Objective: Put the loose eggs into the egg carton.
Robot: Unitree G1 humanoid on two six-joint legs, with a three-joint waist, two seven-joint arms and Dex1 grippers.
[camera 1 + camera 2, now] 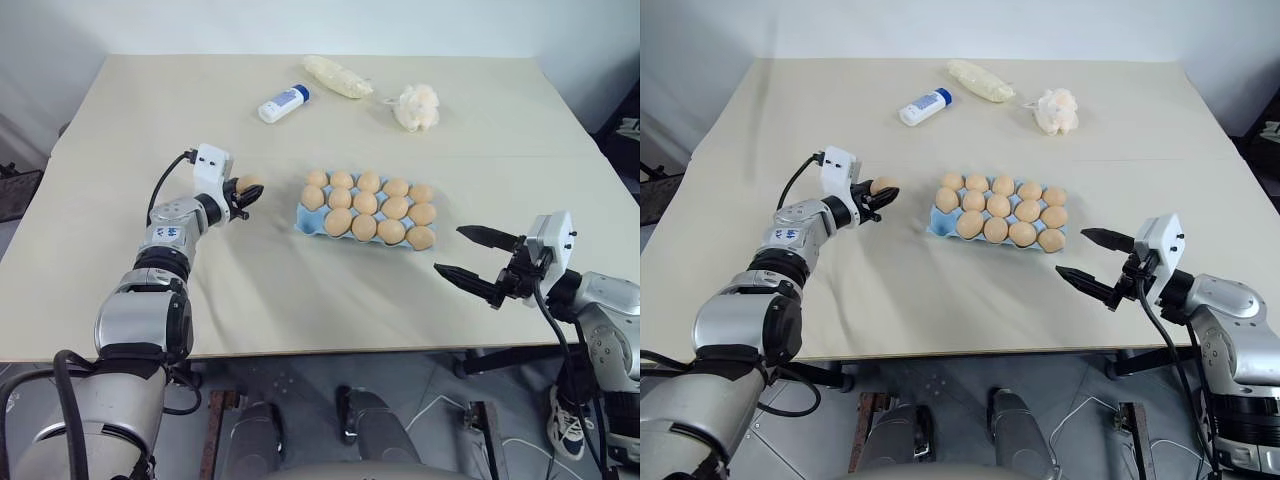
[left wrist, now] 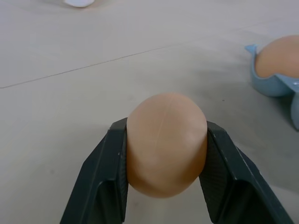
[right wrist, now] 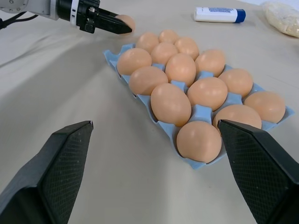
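Note:
A tan-brown loose egg sits between the two black fingers of my left gripper, which is shut on its sides, left of the carton and low over the table. Whether the egg rests on the table I cannot tell. The light blue egg carton lies mid-table with several eggs in its cups; its front-left corner cup looks bare. Right of the carton and nearer the table's front edge, my right gripper is open and holds nothing, pointing towards the carton.
At the back of the table lie a white bottle with a blue cap, a clear bag of pale stuff and a white fluffy wad. The table's front edge runs nearer my right gripper than my left.

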